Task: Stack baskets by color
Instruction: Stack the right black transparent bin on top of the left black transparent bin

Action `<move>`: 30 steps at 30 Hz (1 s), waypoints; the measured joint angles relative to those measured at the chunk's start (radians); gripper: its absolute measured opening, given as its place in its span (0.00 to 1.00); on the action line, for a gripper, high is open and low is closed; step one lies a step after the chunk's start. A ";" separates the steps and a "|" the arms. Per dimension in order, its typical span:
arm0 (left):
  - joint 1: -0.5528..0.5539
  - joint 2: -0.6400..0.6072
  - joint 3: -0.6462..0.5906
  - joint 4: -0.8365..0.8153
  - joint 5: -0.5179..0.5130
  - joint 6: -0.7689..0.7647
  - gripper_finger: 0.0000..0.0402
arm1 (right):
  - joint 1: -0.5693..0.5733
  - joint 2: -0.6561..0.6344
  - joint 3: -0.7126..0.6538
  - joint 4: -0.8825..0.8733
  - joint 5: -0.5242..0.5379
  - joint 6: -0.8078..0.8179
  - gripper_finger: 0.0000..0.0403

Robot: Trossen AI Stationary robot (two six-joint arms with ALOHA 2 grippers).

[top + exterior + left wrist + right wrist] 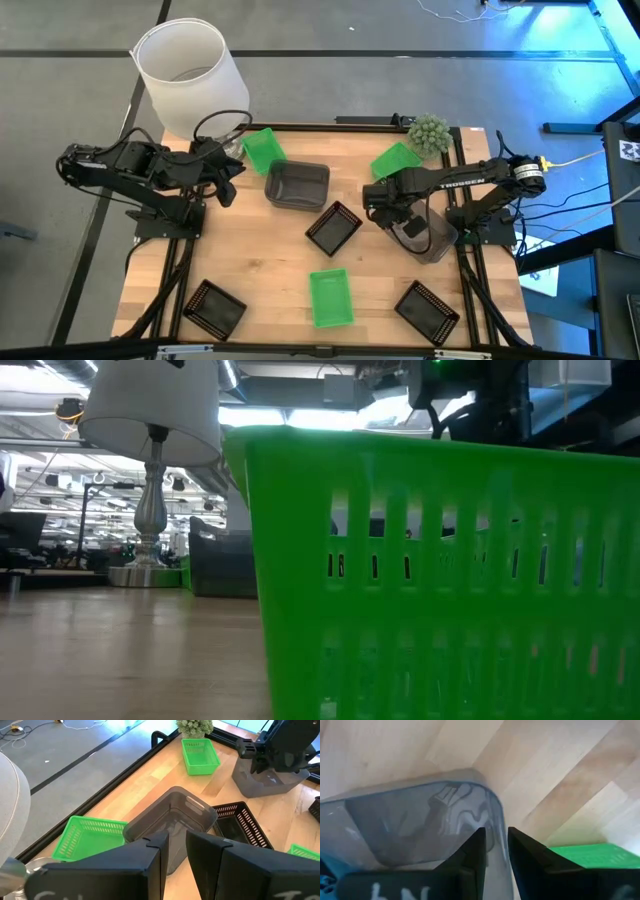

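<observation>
Wooden table (260, 270) seen from above, baskets scattered. 3 green: 1 at the far edge near the left arm (264, 149), 1 at the far right (394, 161) beside the small round plant, 1 near the front centre (331, 297), the same one filling the low view (440, 580). 3 black: 1 mid-table (333, 228), 1 at the front left corner (214, 306), 1 at the front right (428, 310). Grey: 1 lying open just right of the far green basket (297, 185), another under the right arm at the right edge (432, 235); a third grey one cannot be made out. Left gripper (228, 180) hangs at the left side near the far green basket, fingers (150, 865) a narrow gap apart, nothing between them. Right gripper (392, 212) sits over the grey basket at the right edge; its fingers (475, 855) straddle that basket's wall (490, 820), narrow gap, not yet pinching the rim. White lampshade (185, 75) stands beyond the table's far left corner.
</observation>
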 joint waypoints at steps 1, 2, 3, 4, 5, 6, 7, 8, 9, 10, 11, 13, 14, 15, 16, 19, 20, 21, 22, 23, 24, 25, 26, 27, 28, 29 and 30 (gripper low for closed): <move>0.000 0.000 0.000 0.000 0.000 0.000 0.14 | 0.000 0.000 0.000 0.007 0.001 -0.004 0.20; 0.000 0.000 0.000 0.000 0.000 0.000 0.14 | 0.000 0.000 0.000 0.013 0.004 -0.006 0.20; 0.000 0.000 0.000 0.000 0.000 0.000 0.14 | 0.000 0.000 0.000 0.018 0.006 -0.007 0.20; 0.000 0.000 0.000 0.000 0.000 0.000 0.14 | 0.000 0.000 0.000 0.025 0.006 -0.008 0.20; 0.000 0.000 0.000 0.000 0.000 0.000 0.14 | 0.000 0.000 0.000 0.031 0.006 -0.008 0.20; 0.000 0.000 0.000 0.000 0.000 0.000 0.14 | 0.000 0.000 0.000 0.034 0.006 -0.009 0.20; 0.000 0.000 0.000 0.000 0.000 0.000 0.14 | 0.000 0.000 0.000 0.035 0.003 -0.009 0.20; 0.000 0.000 0.000 0.000 0.000 0.000 0.14 | 0.000 0.000 0.000 0.035 0.001 -0.009 0.20; 0.000 0.000 0.000 0.000 0.000 0.000 0.14 | 0.000 0.000 0.000 0.035 0.000 -0.009 0.20; 0.000 0.000 0.000 0.000 0.000 0.000 0.14 | 0.000 0.000 0.000 0.035 0.000 -0.009 0.20; 0.000 0.000 0.000 0.000 0.000 0.000 0.14 | 0.000 0.000 0.000 0.037 0.000 -0.009 0.20; 0.000 0.000 0.000 0.000 0.000 0.000 0.14 | 0.000 0.000 -0.017 0.048 -0.002 -0.009 0.20; 0.000 0.000 0.000 0.000 0.000 0.000 0.14 | 0.000 0.000 -0.029 0.047 -0.005 -0.010 0.20; 0.000 0.000 0.000 0.000 0.000 0.000 0.14 | 0.000 0.000 -0.042 0.047 -0.008 -0.010 0.20; 0.000 0.000 0.000 0.000 0.000 0.000 0.14 | 0.000 0.000 -0.057 0.055 -0.008 -0.010 0.20; 0.000 0.000 0.000 0.000 0.000 0.000 0.14 | 0.000 0.001 -0.102 0.093 -0.005 -0.010 0.20; 0.000 0.000 0.000 0.000 0.000 0.000 0.14 | -0.001 0.001 -0.113 0.109 -0.005 -0.010 0.20; 0.000 0.000 0.000 0.000 0.000 0.000 0.14 | -0.001 0.000 -0.126 0.133 -0.002 -0.010 0.20; 0.000 0.000 0.000 0.000 0.000 0.000 0.14 | -0.001 0.000 -0.139 0.162 0.004 -0.010 0.20; 0.000 0.000 0.000 0.000 0.000 0.000 0.14 | -0.001 0.000 -0.151 0.190 0.004 -0.010 0.20; 0.000 0.000 0.001 0.000 0.000 0.000 0.14 | -0.001 0.000 -0.163 0.218 0.004 -0.009 0.20; 0.000 0.000 0.001 0.000 0.000 0.000 0.14 | -0.001 0.000 -0.175 0.247 0.005 -0.007 0.20; 0.000 0.000 0.001 0.000 0.000 0.000 0.14 | -0.001 0.000 -0.187 0.272 0.006 -0.007 0.20; 0.000 0.000 0.001 0.000 0.000 0.000 0.14 | -0.001 0.001 -0.199 0.298 0.006 -0.006 0.20; 0.000 0.000 0.001 0.000 0.000 0.000 0.14 | -0.001 0.000 -0.209 0.320 0.006 -0.006 0.20; 0.000 0.000 0.001 0.000 0.000 0.000 0.14 | -0.001 0.001 -0.218 0.340 0.006 -0.006 0.20; 0.000 0.000 0.001 0.000 0.000 0.000 0.14 | -0.001 0.000 -0.224 0.353 0.006 -0.006 0.20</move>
